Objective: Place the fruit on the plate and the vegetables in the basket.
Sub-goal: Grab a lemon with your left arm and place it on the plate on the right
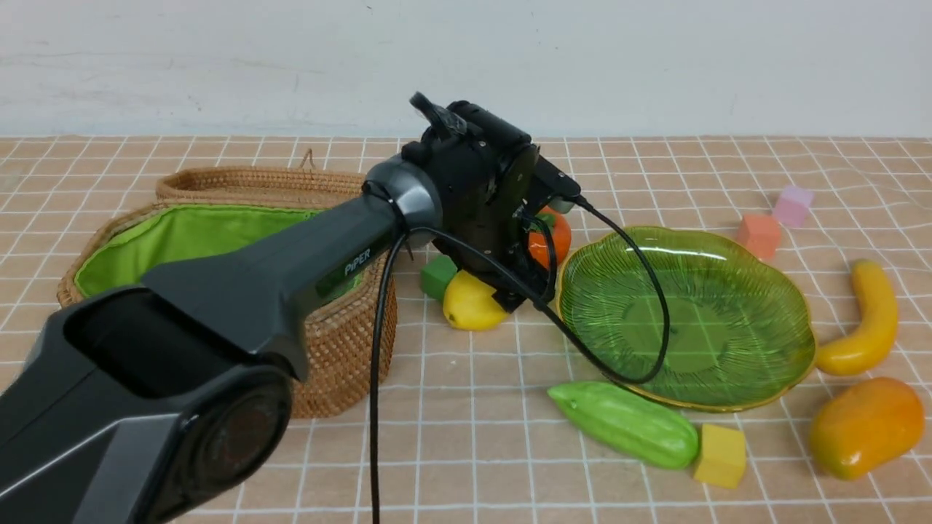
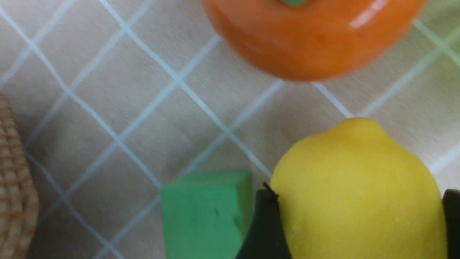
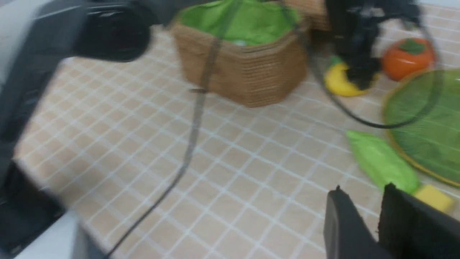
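My left gripper (image 1: 502, 291) reaches down between the basket (image 1: 218, 240) and the plate (image 1: 684, 320). In the left wrist view its fingers (image 2: 264, 223) press both sides of the yellow lemon (image 2: 359, 172), which is held just above the cloth (image 1: 470, 302). The persimmon (image 1: 553, 236) lies just behind it. The gourd (image 1: 626, 422) lies in front of the plate, which holds nothing. The banana (image 1: 870, 320) and mango (image 1: 866, 426) lie right of the plate. My right gripper (image 3: 363, 190) is empty, its fingers close together, well above the table. The carrot and eggplant are out of view.
A green cube (image 1: 438, 276) lies near the lemon on the basket side. A yellow cube (image 1: 721, 455) sits by the gourd's tip. Orange (image 1: 759, 234) and pink (image 1: 792, 205) cubes lie behind the plate. The left arm's cable (image 1: 641, 306) loops over the plate.
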You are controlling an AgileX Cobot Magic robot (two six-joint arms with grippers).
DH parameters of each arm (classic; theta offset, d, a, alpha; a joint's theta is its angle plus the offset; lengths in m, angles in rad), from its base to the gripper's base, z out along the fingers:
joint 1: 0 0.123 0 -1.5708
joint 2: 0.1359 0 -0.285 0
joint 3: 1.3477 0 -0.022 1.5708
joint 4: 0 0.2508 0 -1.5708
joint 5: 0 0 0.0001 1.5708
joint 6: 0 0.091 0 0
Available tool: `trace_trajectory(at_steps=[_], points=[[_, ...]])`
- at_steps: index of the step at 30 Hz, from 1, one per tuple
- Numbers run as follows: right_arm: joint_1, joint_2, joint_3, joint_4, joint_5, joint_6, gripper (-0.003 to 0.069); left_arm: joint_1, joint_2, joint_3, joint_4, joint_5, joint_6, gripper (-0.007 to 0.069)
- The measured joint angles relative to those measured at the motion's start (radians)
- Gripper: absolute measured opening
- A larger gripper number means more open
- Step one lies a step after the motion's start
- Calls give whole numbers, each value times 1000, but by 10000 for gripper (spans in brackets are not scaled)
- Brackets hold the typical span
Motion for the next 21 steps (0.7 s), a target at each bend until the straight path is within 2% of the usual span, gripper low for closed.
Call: trace_trajectory(at_steps=[4, 9, 14, 17, 21], points=[[0, 0, -10, -149, -22, 113, 183, -2, -86, 2, -46, 8, 0, 540], [0, 0, -18, -250, -40, 166, 187, -50, -191, -4, -232, -48, 24, 540], [0, 0, -19, -246, -52, 177, 191, -145, -140, -4, -384, -157, 82, 540], [0, 0, -19, -240, -44, 180, 193, -204, -63, -3, -396, -243, 130, 540], [0, 0, -19, -234, -21, 180, 193, -232, 4, -1, -355, -337, 145, 541]])
